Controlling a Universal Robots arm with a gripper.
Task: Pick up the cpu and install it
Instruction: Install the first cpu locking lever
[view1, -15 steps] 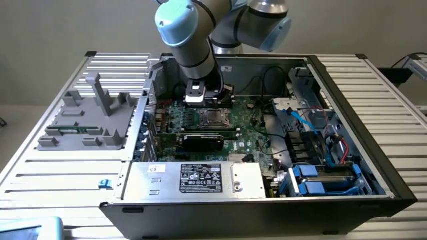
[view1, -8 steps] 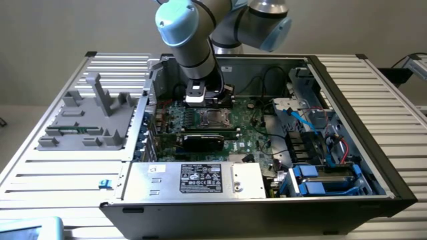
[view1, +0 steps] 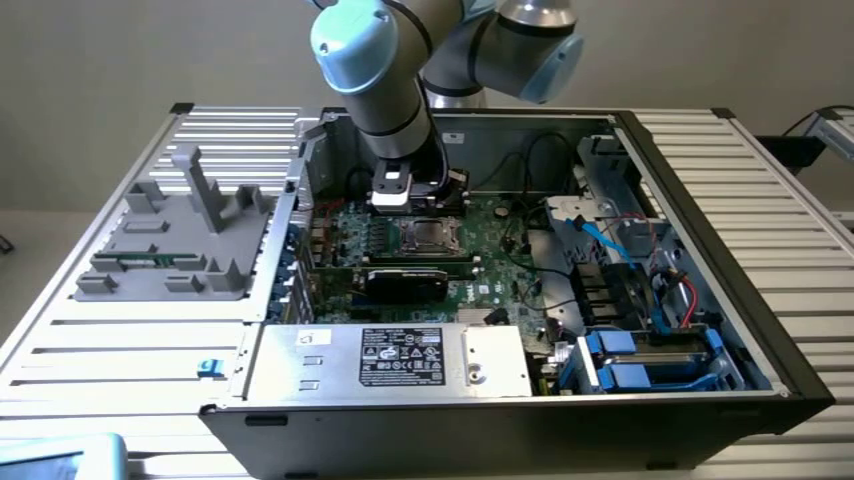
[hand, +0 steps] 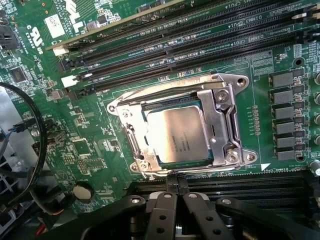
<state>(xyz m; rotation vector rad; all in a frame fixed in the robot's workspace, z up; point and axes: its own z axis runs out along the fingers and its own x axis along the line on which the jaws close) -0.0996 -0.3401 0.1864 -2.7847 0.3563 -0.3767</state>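
Exterior view: arm reaching into open computer case (view1: 694, 300) on bench (view1: 120, 340), hand (view1: 424, 205) hovering just above chip (view1: 430, 236) seated in socket frame (view1: 404, 222) on green board (view1: 501, 262). Wrist view: hand (hand: 176, 187) clenched on nothing, tips just beside frame (hand: 220, 100); chip (hand: 179, 135) lying flat inside it, metal frame not clamped over. Risks, as judgement: chip seated slightly askew bending socket pins under pressure; clenched tips dragging across frame edge or memory slots (hand: 200, 45); nudging chip out of place.

Open room above the cpu (hand: 181, 135) (memory slots (hand: 200, 55) on both sides), black cable (hand: 37, 135) well apart.
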